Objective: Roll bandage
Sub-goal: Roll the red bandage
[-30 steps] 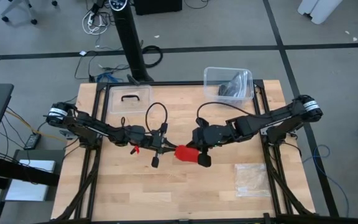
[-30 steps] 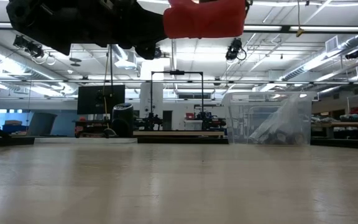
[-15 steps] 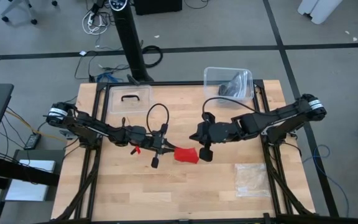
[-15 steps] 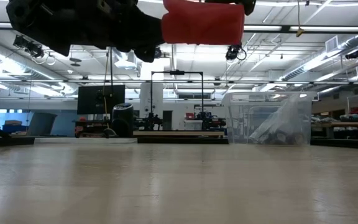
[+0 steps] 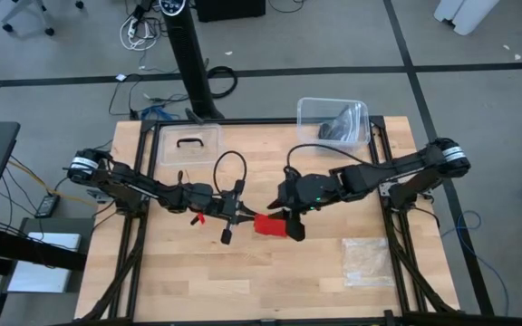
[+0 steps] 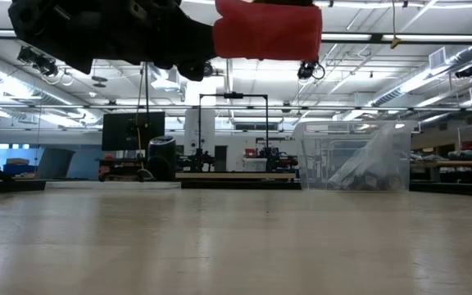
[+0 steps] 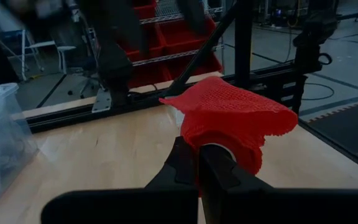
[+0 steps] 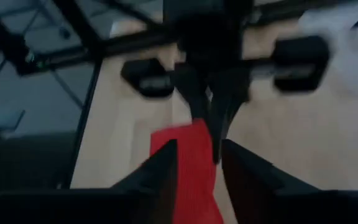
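The bright red bandage (image 5: 270,224) is a stubby roll held up over the middle of the table, high above the wood in the low view (image 6: 266,30). My left gripper (image 5: 243,217) reaches in level from the table's left, shut, with the roll wound about its fingertips (image 7: 201,171). A loose flap (image 7: 229,106) spreads above the roll. My right gripper (image 5: 290,226) slants down from the right, open, one finger on either side of the roll's free end (image 8: 194,165). My left gripper holds the bandage at the roll's core (image 7: 219,152): the shut fingers lie level inside its near end, along the roll's axis, and the cloth wraps around them. The roll is lifted clear of the table. My right gripper may touch the roll; I cannot tell.
A clear bin (image 5: 332,122) with dark things inside stands at the far right edge, also seen in the low view (image 6: 355,156). A clear lid with a dark handle (image 5: 188,145) lies at the far left. A clear plastic bag (image 5: 367,261) lies flat near the right front.
My right gripper drew off the roll's end toward the table's far right, turning its wrist, then came back over the roll. The roll's outline in the low view has squared off and reaches a little lower. My left gripper has kept still.
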{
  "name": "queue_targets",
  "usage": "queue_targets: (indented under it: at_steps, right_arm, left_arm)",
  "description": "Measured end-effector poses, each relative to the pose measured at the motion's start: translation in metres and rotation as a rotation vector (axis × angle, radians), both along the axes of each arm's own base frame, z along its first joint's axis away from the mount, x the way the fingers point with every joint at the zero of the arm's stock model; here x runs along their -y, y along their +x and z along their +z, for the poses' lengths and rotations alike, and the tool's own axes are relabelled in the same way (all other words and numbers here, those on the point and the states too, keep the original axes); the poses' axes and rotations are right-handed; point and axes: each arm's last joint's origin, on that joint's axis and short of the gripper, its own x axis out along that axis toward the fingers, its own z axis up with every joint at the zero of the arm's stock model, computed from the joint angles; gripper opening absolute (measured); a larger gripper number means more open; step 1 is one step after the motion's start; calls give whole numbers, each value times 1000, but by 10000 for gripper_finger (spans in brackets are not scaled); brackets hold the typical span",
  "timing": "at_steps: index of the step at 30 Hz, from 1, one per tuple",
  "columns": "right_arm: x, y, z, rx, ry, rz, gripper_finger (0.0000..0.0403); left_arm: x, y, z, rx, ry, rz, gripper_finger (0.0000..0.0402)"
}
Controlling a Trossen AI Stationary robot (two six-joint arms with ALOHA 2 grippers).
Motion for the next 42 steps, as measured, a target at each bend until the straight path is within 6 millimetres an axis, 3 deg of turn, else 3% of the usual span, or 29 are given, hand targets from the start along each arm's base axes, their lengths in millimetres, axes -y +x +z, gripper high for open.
queue_targets:
  at_steps: [5, 15, 29, 37, 42]
  right_arm:
    - [11, 17, -18, -42, 54, 33, 151]
    - [17, 19, -18, -52, 142, 73, 109]
    - [16, 20, -17, -42, 162, 103, 114]
    - [14, 31, -32, -67, 184, 126, 110]
    - [15, 29, -27, -45, 182, 125, 71]
  left_arm:
    - [2, 0, 0, 3, -1, -14, 0]
    - [4, -1, 1, 7, 5, -23, 0]
    - [4, -1, 2, 26, 15, -25, 0]
    - [4, -1, 0, 8, 16, -33, 0]
    - [4, -1, 1, 19, 15, -29, 0]
